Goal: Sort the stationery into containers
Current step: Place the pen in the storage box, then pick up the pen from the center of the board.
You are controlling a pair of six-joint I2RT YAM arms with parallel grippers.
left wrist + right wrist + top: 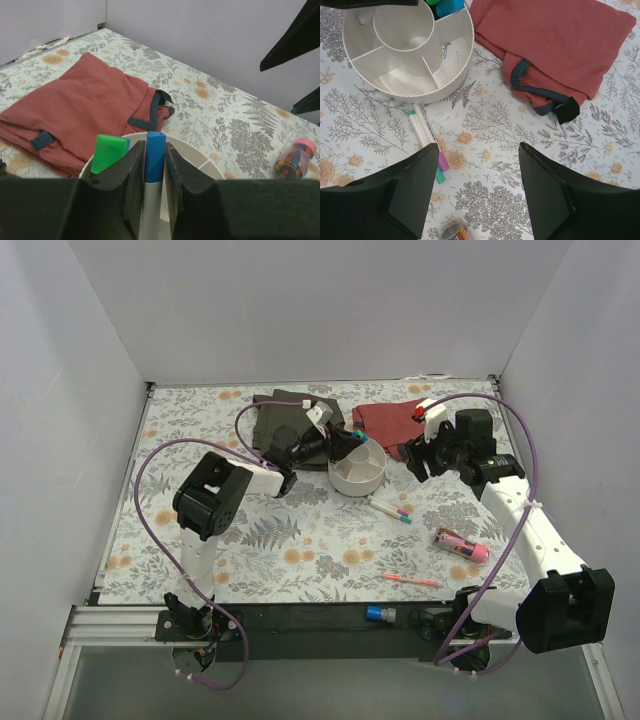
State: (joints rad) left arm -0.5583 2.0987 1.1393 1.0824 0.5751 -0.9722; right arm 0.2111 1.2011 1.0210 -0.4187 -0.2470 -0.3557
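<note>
Between the fingers (132,175) of the left gripper (154,150) stands the blue-capped marker (155,155), cap up; the claw is starting to open and let it go over the rim of the white bowl (200,155); whether its lower end touches the bowl's floor cannot be told. Just beside it, in the same outer compartment, a green-capped marker (110,152) stands upright; the right wrist view shows the round middle cup and the other divided sections holding nothing.

On the table (300,540) just beside the bowl, toward the arms, lie two thin white pens (422,125), side by side and touching; one has teal ends, the other a pink end. Further toward the right arm lies the fat pink tube (462,545) on its side; nearer the front edge, well apart from the bowl, lies the thin pink-orange pen (410,580).

Right gripper (478,147): released, jaws spread wide, gripping nothing, hovering above the patterned surface between the bowl and the red cloth (545,35); that cloth lies folded behind and to the right of the bowl; an olive cloth (275,420) lies behind and to its left, partly under the left arm.
</note>
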